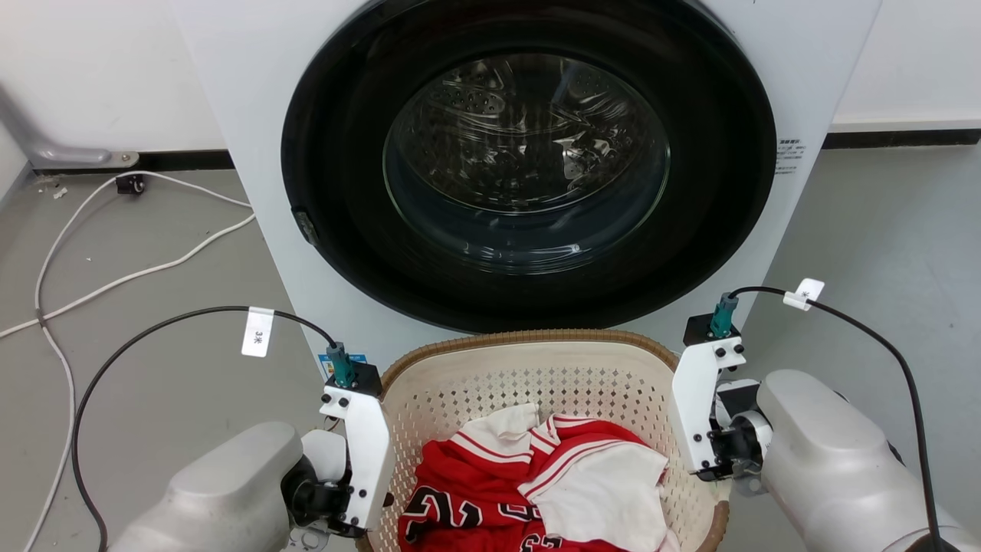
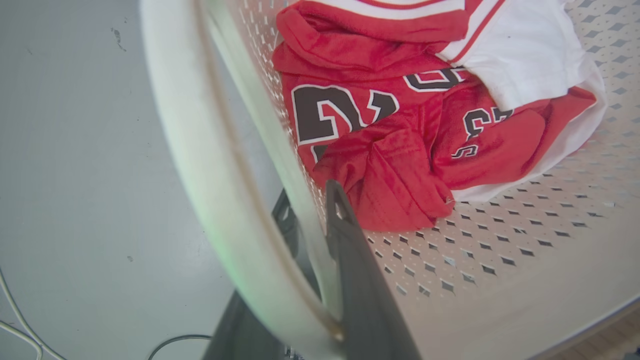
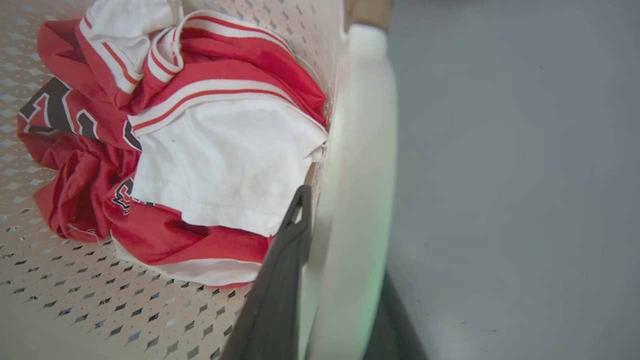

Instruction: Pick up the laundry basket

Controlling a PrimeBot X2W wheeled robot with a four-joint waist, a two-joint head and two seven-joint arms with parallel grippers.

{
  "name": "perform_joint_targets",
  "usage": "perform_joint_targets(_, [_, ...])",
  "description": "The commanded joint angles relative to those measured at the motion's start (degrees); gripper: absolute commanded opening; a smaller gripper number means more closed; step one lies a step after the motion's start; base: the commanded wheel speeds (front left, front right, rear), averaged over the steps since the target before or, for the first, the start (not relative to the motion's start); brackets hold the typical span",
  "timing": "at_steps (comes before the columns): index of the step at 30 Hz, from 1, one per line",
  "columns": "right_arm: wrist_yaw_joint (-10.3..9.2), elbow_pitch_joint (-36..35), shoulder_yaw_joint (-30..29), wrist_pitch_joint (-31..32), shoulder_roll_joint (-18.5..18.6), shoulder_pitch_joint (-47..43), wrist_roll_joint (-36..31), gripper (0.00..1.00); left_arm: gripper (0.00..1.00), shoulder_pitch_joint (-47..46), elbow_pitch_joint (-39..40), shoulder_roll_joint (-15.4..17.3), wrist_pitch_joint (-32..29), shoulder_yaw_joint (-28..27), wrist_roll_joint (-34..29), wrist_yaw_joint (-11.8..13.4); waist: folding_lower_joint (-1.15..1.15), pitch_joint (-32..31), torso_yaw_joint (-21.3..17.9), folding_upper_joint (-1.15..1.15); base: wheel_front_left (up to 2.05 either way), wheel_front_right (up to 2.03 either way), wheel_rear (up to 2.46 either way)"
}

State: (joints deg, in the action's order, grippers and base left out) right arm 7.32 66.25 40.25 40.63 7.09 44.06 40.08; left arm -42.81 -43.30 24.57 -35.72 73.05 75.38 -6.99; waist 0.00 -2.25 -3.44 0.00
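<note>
The laundry basket (image 1: pixel 521 339), cream perforated plastic with a brown woven rim, stands low in the head view in front of the washing machine. It holds a red jersey (image 1: pixel 467 491) and a white garment (image 1: pixel 605 491). My left gripper (image 2: pixel 310 200) straddles the basket's left wall, one dark finger (image 2: pixel 350 250) inside and the other outside under the white handle (image 2: pixel 195 150), jaws closed on the wall. My right gripper (image 3: pixel 330 215) clamps the right wall the same way, with its inner finger (image 3: pixel 285 265) beside the white garment. Both white wrist housings (image 1: pixel 360 452) (image 1: pixel 701 414) flank the basket.
The washing machine (image 1: pixel 812 92) rises right behind the basket, its round glass door (image 1: pixel 529 176) shut. White cables (image 1: pixel 115 276) trail over the grey floor at the left. Black cables arc from both wrists. Bare floor lies on either side of the basket.
</note>
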Motion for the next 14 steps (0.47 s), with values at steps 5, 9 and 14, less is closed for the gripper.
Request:
perform_joint_targets(5, [0.3,-0.02,0.86,-0.35,0.58,1.0,0.38,0.0,0.0,0.12,0.66,0.11,-0.35,0.27,-0.23,-0.84,0.0,-0.13,0.01,0.0,0.0,0.0,0.0])
perform_joint_targets(9, [0.3,0.03,1.29,-0.36,0.55,1.09,0.73,0.0,0.0,0.22,0.72,0.15,-0.38,0.29,-0.17,-0.84,0.0,-0.17,-0.03,0.0,0.0,0.0,0.0])
perform_joint_targets(14, [0.3,0.13,1.7,-0.53,0.61,1.34,1.21,0.0,0.0,-0.14,0.79,0.18,-0.37,0.33,-0.17,-0.85,0.0,0.0,-0.03,0.0,0.0,0.0,0.0])
